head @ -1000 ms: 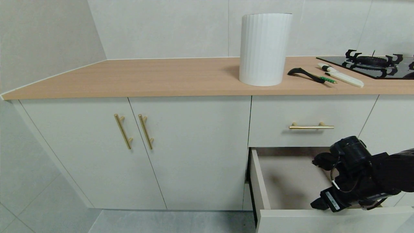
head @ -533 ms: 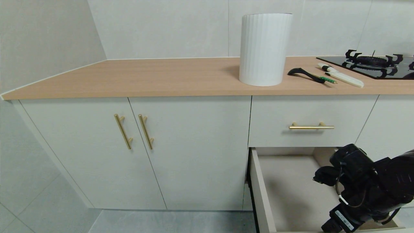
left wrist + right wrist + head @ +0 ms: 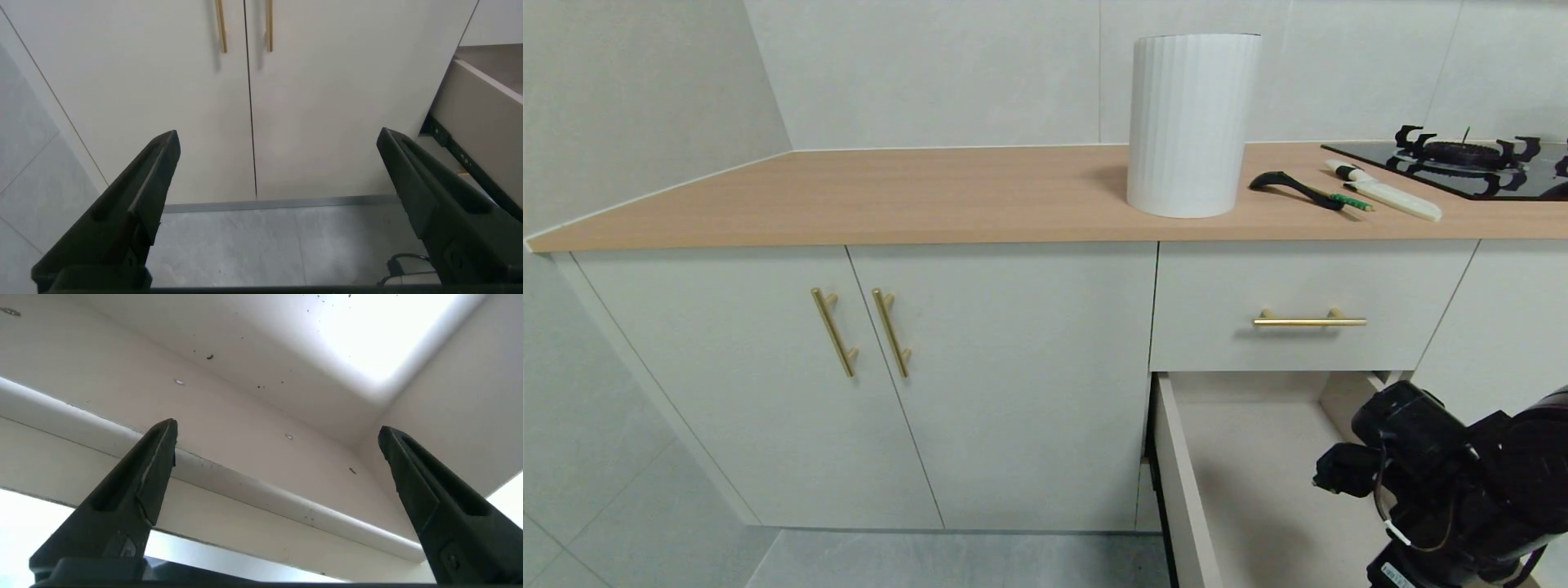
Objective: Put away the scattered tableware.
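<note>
Tableware (image 3: 1347, 199) lay at the far end of the scene, on the table; the arms were nearest. The left gripper (image 3: 278, 212) hung low over the floor (image 3: 270, 245), before the double cabinet doors (image 3: 245, 90). Its fingers (image 3: 139, 212) were spread wide with nothing between them. The right arm (image 3: 1454, 482) sat over the near right part of the open lower drawer (image 3: 1180, 482). The right gripper (image 3: 278, 506) also had its fingers wide apart and empty, facing pale panels. The drawer's left wall ran straight out from the cabinet front, and its bare bottom lay open to the left of the arm. Above it the upper drawer (image 3: 1307, 278) was closed, its gold handle (image 3: 1308, 321) level.

Farther back, the table (image 3: 890, 196) had a long bare stretch left of a tall white ribbed container (image 3: 1191, 122). The pieces lay between that container and the hob (image 3: 1462, 167):
- A black ladle (image 3: 1294, 186) had its bowl toward the container, and its handle ran right and slightly forward.
- A short green stick (image 3: 1354, 201) lay at the handle's end on much the same line.
- A white knife (image 3: 1384, 196) lay just beyond, its handle toward the hob. Its tip pointed right and forward, near the table's front edge.
</note>
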Tool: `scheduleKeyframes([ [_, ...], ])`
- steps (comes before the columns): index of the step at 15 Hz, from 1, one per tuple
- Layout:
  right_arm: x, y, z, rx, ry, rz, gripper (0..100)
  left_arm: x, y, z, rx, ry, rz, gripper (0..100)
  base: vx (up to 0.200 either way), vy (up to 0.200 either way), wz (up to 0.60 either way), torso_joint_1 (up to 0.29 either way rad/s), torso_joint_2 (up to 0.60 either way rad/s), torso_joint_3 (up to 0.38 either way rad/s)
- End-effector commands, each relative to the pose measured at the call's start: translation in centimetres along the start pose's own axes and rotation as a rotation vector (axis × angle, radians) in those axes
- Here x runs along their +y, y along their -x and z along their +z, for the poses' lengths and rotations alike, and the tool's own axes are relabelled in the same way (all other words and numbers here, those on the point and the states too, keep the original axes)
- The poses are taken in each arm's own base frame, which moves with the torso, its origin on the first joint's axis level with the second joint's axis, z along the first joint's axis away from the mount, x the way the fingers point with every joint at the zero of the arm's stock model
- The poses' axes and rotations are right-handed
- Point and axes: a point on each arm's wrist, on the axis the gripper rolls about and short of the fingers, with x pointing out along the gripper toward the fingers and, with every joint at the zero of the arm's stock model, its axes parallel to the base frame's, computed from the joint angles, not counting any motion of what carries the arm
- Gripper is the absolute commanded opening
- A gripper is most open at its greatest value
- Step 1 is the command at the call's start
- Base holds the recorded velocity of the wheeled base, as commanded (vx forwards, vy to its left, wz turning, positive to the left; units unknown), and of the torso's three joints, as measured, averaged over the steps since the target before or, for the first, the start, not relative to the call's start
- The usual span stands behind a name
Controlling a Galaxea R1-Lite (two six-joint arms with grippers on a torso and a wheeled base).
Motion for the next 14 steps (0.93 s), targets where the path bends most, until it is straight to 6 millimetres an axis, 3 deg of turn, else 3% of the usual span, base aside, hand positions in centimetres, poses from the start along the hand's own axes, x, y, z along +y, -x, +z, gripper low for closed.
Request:
scheduleKeyframes([
  [1,-0.1,0.2,0.5,-0.026,-0.010,-0.004,100,0.0,0.0,0.0,0.000,0.000,0.000,100,0.000,0.000,0.00,0.000,0.00,0.000],
  [9,-3.9,2.4,5.3,-0.507,-0.411,-0.086,100,0.0,0.0,0.0,0.000,0.000,0.000,100,0.000,0.000,0.00,0.000,0.00,0.000],
  [14,-4.8,3.3,5.7,-0.626,-0.473,-0.162,100,0.0,0.0,0.0,0.000,0.000,0.000,100,0.000,0.000,0.00,0.000,0.00,0.000],
])
